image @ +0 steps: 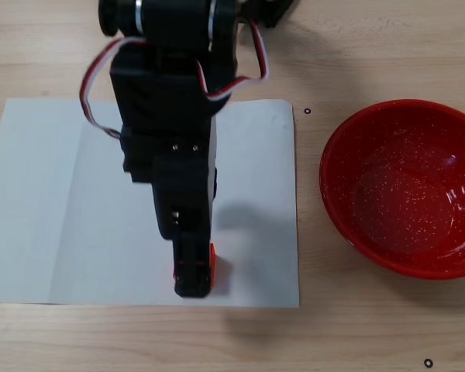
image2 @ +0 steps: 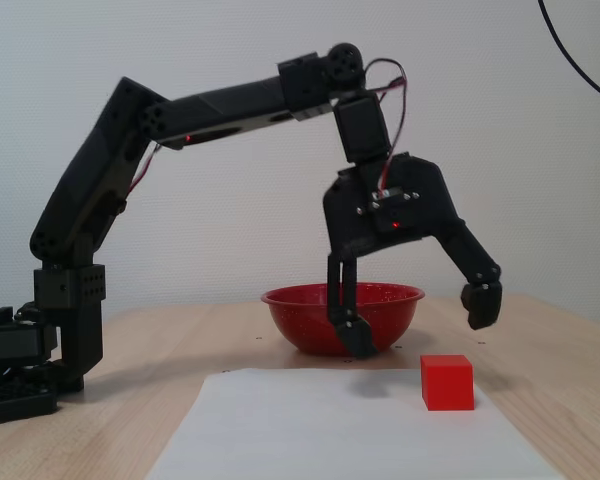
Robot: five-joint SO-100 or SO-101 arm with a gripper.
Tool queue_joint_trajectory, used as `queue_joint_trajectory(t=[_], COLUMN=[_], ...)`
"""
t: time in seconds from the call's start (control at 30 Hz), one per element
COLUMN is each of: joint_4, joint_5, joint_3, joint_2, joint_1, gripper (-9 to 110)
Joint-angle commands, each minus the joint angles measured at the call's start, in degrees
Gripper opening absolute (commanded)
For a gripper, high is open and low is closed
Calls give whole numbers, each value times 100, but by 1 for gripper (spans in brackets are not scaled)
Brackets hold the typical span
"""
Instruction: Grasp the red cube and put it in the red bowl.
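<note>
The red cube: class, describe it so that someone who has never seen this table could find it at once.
Start at the white paper sheet on the wooden table. Near its back right corner in the side fixed view sits the red cube, below the open claw. It is small and square-edged, unlike the big round red bowl behind it.

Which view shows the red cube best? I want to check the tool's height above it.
The side-on fixed view: the red cube sits fully visible on the paper, the open tool above it. From above, the tool hides most of the cube.

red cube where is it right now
In a fixed view the red cube sits on the white paper near its right edge, in front of the red bowl, below the open gripper.
</note>
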Motion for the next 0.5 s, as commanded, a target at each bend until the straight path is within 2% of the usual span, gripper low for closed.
queue_joint_trajectory(t=[0.0,0.47], joint_4=[26,-114], joint_5=[70,132], joint_3=[-747,-1354], joint_2=[229,-343], joint_1=[97,44], gripper=[45,43])
